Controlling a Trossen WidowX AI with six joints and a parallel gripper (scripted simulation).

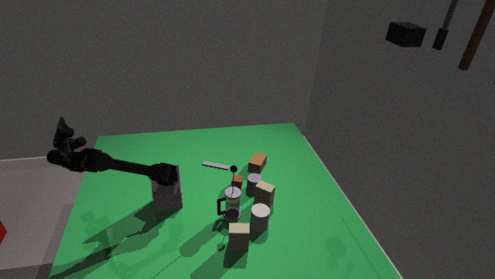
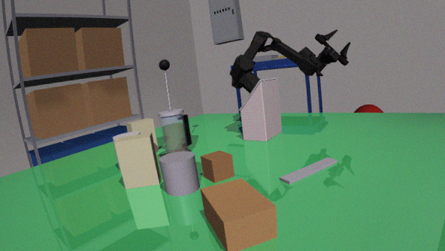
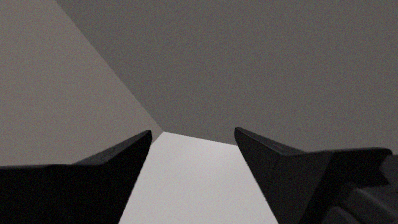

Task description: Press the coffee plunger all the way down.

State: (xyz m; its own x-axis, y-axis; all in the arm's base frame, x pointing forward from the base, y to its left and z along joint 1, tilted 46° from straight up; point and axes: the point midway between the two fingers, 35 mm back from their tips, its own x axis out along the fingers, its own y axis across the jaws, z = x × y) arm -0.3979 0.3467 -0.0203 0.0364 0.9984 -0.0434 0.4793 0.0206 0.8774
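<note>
Gripper (image 2: pixel 340 44) gapes above green table (image 2: pixel 376 150), facing walls.

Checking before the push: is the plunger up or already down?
Up: the knob stands high on its rod above the upright press.

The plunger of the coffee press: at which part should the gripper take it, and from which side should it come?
Take the black knob at the top of the thin rod, coming from straight above. The rod stands upright and fully raised above the press, so a vertical push should not tip it. Boxes and cylinders crowd the base. The gripper is open, far away.
</note>
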